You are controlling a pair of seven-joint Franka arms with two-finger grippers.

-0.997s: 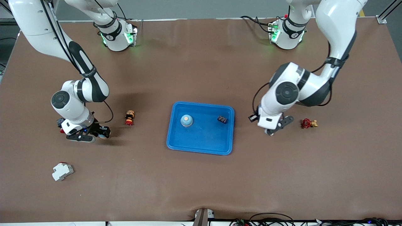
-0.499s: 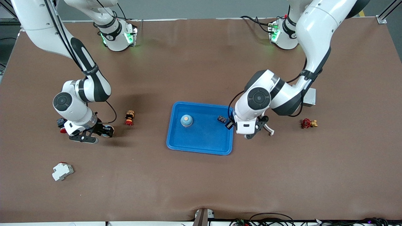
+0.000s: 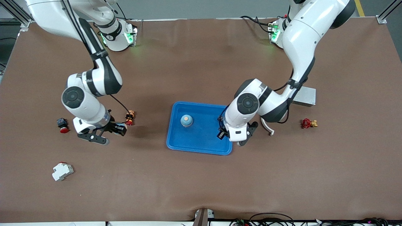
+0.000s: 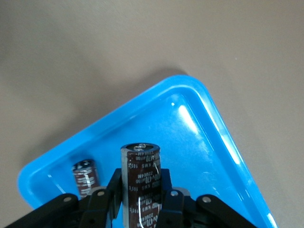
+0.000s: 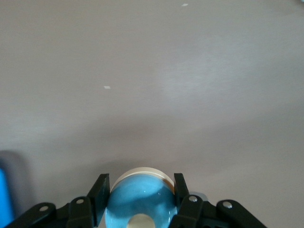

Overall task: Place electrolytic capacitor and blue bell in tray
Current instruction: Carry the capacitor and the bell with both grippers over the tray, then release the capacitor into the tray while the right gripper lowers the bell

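I have one tray (image 3: 201, 142), bright blue, lying mid-desk (image 3: 201, 182). In it I count one blue bell (image 3: 186, 120) standing toward the right arm's end, and through the left wrist view one electrolytic capacitor (image 4: 84, 177) lying inside by a rounded corner of the tray (image 4: 199, 137).

My left hand (image 4: 141, 199) hangs over the tray's edge toward the left arm's end, and its fingers are pinching a second electrolytic capacitor (image 4: 140, 183), dark brown with pale print, held upright over the blue floor. In the front view that hand (image 3: 235, 138) covers the tray's edge and I cannot make out the held capacitor there.

My right hand (image 5: 137, 199) is clamped on a second blue bell (image 5: 138, 202), pale rim showing between the black fingers, over bare desk with only a sliver of blue at the picture's edge. From the front, that hand (image 3: 105, 133) is over the desk between the tray and the right arm's end, just beside a small orange-and-red part (image 3: 129, 117).

So two bells, two capacitors, one of each in the tray and one of each in a grip.

Loose on the desk I count two red push-buttons (image 3: 62, 124), one white breaker-like block (image 3: 62, 171), one red-and-yellow valve piece (image 3: 309, 123), one grey metal box (image 3: 304, 96) and one white curved piece (image 3: 267, 128).
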